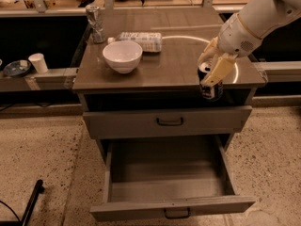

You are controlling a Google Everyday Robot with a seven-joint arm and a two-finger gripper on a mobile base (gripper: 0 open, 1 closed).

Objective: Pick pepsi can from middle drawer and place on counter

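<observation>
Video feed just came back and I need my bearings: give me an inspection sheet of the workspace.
Surface: counter, glossy, bright arc marking at right.
Job's things: pepsi can held at the counter's front right edge, not set down; middle drawer open, empty.
Clutter: white bowl; clear bottle lying down; glass back left.
Grippers: claw shut on pepsi can.
Cables: none certain; black bar on floor, lower left.
Surroundings: white cup, dark dish on left ledge.

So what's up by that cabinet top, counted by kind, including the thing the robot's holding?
pepsi can: 1, held in the gripper at the front right edge of the counter
bottle: 1, lying on its side
bowl: 1
glass: 1
Total: 4
</observation>
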